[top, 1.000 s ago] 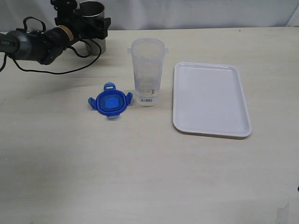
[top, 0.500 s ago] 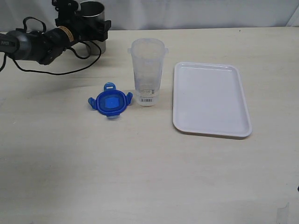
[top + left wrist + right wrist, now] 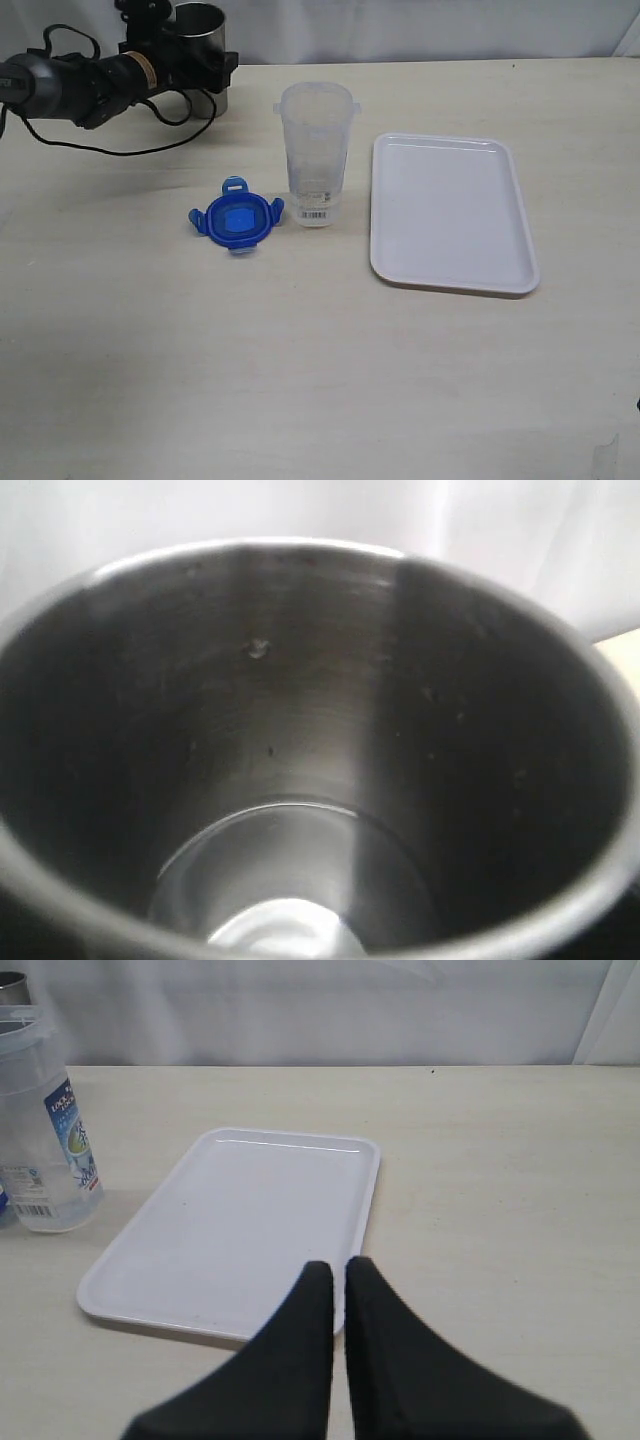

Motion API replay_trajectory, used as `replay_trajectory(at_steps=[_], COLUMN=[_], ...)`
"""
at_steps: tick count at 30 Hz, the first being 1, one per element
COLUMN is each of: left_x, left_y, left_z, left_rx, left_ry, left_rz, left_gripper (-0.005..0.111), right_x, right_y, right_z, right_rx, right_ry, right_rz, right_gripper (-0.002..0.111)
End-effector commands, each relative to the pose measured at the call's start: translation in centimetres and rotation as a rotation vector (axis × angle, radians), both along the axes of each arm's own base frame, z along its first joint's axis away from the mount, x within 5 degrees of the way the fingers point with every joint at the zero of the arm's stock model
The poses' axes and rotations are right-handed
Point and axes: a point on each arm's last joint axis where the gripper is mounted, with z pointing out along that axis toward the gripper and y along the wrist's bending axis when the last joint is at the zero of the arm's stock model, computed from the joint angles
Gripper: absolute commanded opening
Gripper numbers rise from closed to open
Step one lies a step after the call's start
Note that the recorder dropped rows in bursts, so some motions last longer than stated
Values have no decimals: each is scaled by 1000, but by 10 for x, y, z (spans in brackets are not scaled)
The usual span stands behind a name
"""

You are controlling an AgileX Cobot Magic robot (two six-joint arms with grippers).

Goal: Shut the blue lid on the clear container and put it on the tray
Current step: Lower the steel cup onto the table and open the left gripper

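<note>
Clear container [image 3: 315,150]: tall, tapered, open-topped, barcode at base; upright between blue lid [image 3: 236,222] and tray [image 3: 450,210]. My right gripper [image 3: 338,1268]: fingers pressed together. My left gripper [image 3: 198,64]: straddling steel cup [image 3: 200,20], grip unclear.

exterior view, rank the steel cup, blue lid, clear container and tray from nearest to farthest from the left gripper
1. steel cup: back left corner, right at the left gripper.
2. blue lid and clear container: side by side mid-table, too close to call.
3. tray: right side of the table, farthest.
</note>
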Motion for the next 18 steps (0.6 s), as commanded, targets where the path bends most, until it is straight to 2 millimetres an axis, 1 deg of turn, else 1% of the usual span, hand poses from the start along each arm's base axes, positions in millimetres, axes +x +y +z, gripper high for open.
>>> replay_trajectory(at_steps=[1,8,13,18], left_x=[-2,-9,-14,-16], left_y=[-2,-1,-1,1], left_z=[7,11,6,7], left_rx=[-8,-5,7,21], left_ry=[4,30,60,76], left_rz=[1,12,17,31], left_gripper=[83,83,83,83], right_x=[0,0,0,0], right_y=[-1,-1,-1,-1], right_z=[-1,-1,-1,-1], right_rx=[-13,-13,-13,-13], right_ry=[-3,-3,-3,-3], right_rz=[-5,-5,-5,-5], right_gripper=[4,4,4,4])
